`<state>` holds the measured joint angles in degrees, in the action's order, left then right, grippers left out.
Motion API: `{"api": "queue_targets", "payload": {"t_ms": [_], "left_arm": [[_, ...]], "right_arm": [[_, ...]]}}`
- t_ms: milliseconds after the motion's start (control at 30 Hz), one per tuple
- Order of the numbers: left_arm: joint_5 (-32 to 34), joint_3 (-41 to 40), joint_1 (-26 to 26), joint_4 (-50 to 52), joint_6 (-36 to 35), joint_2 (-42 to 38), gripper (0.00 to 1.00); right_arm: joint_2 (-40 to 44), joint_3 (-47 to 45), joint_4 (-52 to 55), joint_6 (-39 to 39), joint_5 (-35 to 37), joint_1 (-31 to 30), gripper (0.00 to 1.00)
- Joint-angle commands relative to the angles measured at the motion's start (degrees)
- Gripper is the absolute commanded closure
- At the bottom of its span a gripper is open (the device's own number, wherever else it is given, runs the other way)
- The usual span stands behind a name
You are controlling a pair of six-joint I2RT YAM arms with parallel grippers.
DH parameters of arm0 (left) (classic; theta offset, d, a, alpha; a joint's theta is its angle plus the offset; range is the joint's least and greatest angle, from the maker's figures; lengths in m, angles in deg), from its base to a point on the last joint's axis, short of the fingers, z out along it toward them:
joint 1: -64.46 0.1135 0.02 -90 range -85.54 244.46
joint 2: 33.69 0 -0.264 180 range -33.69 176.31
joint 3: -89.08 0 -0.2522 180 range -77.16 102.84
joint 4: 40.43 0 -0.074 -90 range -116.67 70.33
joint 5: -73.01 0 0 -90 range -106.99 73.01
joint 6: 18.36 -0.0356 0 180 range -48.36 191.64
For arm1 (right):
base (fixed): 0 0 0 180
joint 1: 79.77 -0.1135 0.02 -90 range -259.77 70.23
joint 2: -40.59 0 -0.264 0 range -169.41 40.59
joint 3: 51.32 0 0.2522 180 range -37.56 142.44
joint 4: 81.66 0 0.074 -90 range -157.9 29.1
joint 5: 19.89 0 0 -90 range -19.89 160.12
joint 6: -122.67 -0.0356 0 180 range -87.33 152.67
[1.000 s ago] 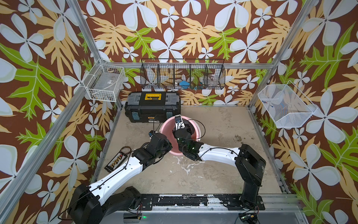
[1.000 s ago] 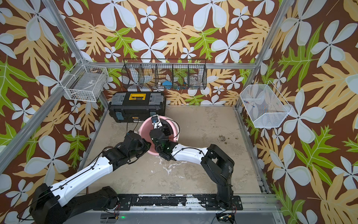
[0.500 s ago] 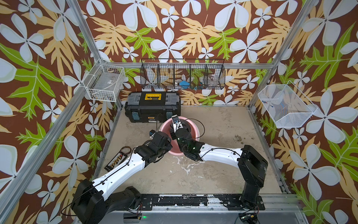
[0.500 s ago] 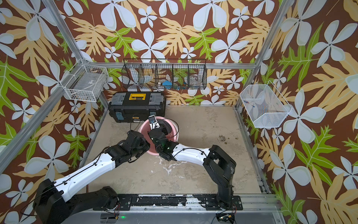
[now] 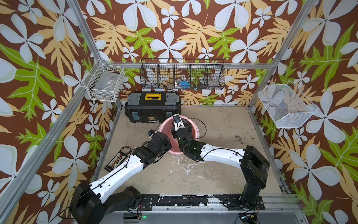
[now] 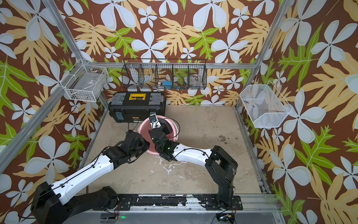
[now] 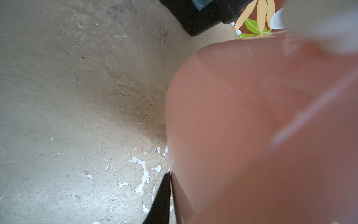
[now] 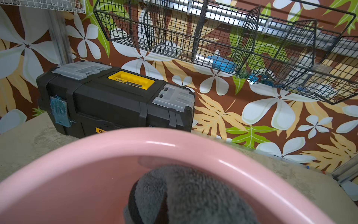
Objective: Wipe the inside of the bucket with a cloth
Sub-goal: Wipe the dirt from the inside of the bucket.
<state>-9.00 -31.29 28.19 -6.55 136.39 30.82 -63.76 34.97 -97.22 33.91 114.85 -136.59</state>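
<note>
The pink bucket (image 5: 166, 129) (image 6: 143, 128) stands upright on the floor in front of the toolbox. My left gripper (image 7: 170, 186) is at its near left rim, shut on the wall. One black finger (image 7: 162, 199) lies against the pink outer wall (image 7: 251, 126); the other is hidden. My right gripper (image 5: 186, 127) (image 6: 164, 126) reaches down inside the bucket. In the right wrist view it (image 8: 155, 209) is shut on the dark grey cloth (image 8: 193, 194), which bunches against the inner wall below the rim (image 8: 135, 143).
A black toolbox (image 5: 153, 108) with a yellow handle sits just behind the bucket. A black wire basket (image 5: 183, 76) hangs on the back wall, with white baskets on the left (image 5: 104, 85) and right (image 5: 284, 105) walls. A black strip (image 5: 116, 161) lies on the floor at the left.
My right wrist swung slightly left inside the bucket, then back, with the cloth still held. The left arm and the bucket have barely moved.
</note>
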Motion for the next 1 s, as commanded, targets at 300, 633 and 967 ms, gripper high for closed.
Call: {"api": "queue_targets", "payload": {"t_ms": [300,633,967], "left_arm": [[-0.4,-0.1,-0.1,4.9,-2.1,2.0,1.00],[-0.1,-1.6,-0.1,4.8,-2.0,0.7,1.00],[1.1,-1.3,-0.1,3.8,-2.2,1.1,1.00]], "right_arm": [[3.7,-0.3,-3.8,-4.3,-10.8,0.3,1.00],[7.7,-2.2,-5.9,1.1,-0.7,0.8,1.00],[12.6,-4.4,-4.0,1.6,1.3,0.8,1.00]]}}
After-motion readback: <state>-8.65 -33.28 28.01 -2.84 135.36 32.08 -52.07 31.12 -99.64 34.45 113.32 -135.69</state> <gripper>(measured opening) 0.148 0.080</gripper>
